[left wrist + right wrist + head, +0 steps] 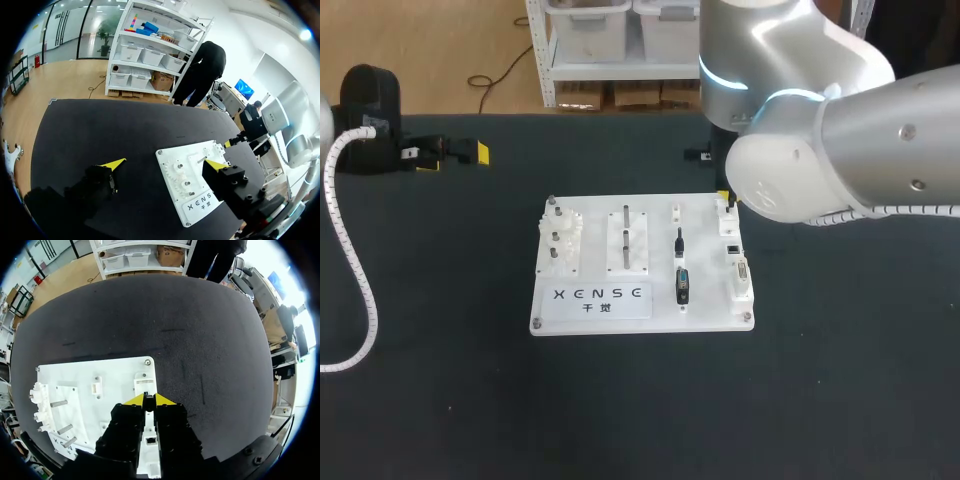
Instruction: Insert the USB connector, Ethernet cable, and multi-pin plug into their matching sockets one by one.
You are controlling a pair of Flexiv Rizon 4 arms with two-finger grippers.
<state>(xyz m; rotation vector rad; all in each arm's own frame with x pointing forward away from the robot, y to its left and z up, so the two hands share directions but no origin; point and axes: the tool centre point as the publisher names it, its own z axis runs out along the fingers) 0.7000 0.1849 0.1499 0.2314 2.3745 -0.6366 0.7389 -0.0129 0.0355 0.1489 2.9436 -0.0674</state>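
A white board is set in the middle of a black table. The right gripper is held low over the board's far right corner, and its 2 yellow-tipped fingers are pressed nearly together around a small black plug, of which only the end is seen between the tips. Beneath that gripper, along the board's right edge, a row of sockets is mounted. Just left of the sockets, 2 more black plugs are kept on the board: a thin one farther back and a wider one nearer the front edge. The left gripper is held well apart from the board, over the table's far left, with its fingers spread wide and nothing between them.
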